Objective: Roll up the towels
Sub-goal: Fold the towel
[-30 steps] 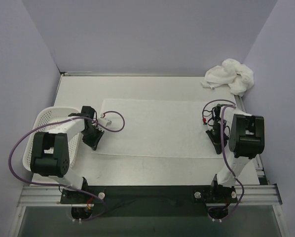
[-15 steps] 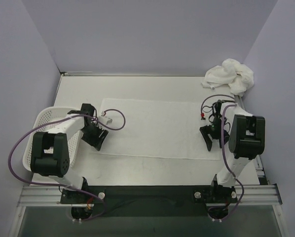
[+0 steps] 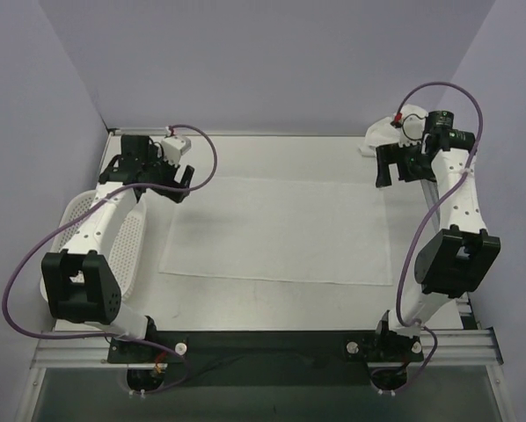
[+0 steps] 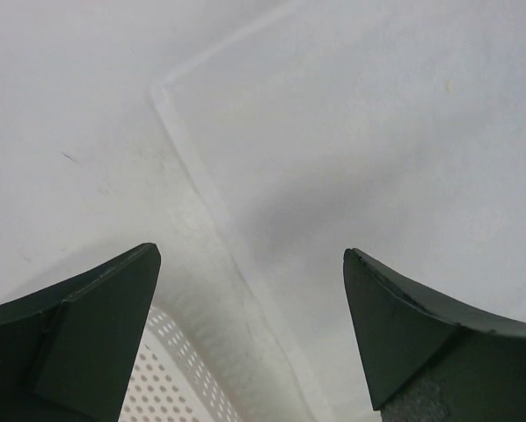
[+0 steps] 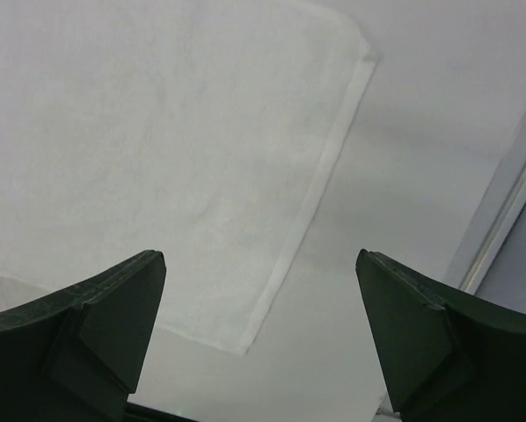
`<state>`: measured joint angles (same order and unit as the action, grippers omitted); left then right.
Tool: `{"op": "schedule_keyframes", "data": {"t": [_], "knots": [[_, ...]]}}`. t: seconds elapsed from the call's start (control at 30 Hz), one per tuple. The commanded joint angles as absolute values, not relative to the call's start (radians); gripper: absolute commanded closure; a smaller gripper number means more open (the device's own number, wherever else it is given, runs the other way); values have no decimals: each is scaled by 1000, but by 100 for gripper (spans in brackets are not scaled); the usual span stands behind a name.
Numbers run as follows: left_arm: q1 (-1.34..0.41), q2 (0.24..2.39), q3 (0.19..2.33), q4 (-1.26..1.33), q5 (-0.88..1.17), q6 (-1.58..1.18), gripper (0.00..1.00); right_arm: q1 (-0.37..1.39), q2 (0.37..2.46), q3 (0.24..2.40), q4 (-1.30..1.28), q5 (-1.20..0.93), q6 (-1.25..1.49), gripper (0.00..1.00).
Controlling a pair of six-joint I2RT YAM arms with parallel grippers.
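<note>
One white towel lies spread flat across the middle of the table, long side running left to right. My left gripper hangs open above its far left corner; the left wrist view shows the towel's hemmed left edge below my empty left gripper. My right gripper hangs open over the far right corner. In the right wrist view the towel and its near right corner lie beneath the open right gripper. A second towel sits crumpled at the back right, partly behind the right arm.
A white perforated basket stands at the left edge of the table, partly under the left arm, its rim just beside the towel. A metal rail runs along the table's right edge. Walls enclose the back and both sides.
Both grippers were shut at the towel's left and right ends. They have opened, let the towel go, risen and moved back toward its far corners. The towel stays flat.
</note>
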<state>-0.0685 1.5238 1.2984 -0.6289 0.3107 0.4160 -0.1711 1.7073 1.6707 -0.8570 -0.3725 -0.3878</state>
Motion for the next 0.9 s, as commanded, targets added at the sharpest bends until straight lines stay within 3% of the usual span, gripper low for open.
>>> {"op": "schedule_keyframes", "data": {"t": [0.0, 0.1, 0.17, 0.23, 0.3, 0.4, 0.6, 0.7, 0.83, 0.87], "knots": [[-74, 1515, 1325, -303, 278, 329, 3, -169, 1775, 1785, -815, -414, -382, 4], [-80, 1587, 1312, -131, 229, 327, 3, -153, 1916, 1952, -808, -399, -382, 4], [-87, 1662, 1368, -176, 186, 305, 3, -138, 2052, 2076, -810, -321, -397, 0], [-81, 1852, 1628, -355, 189, 296, 5, -123, 2179, 2170, -865, -263, -436, 0], [-65, 2050, 1893, -569, 231, 250, 14, -123, 2236, 2239, -909, -252, -440, 0], [-18, 2201, 2069, -672, 314, 197, 16, -117, 2250, 2165, -897, -218, -472, 0], [-18, 2315, 2169, -726, 364, 202, 19, -120, 2281, 2092, -896, -154, -520, 1], [-21, 2333, 2164, -735, 387, 203, 26, -132, 2313, 2118, -891, -144, -505, 13], [-21, 2342, 2146, -735, 370, 207, 28, -129, 2353, 2151, -891, -91, -505, 36], [-21, 2348, 2151, -736, 347, 209, 28, -124, 2359, 2158, -894, -84, -508, 37]]}}
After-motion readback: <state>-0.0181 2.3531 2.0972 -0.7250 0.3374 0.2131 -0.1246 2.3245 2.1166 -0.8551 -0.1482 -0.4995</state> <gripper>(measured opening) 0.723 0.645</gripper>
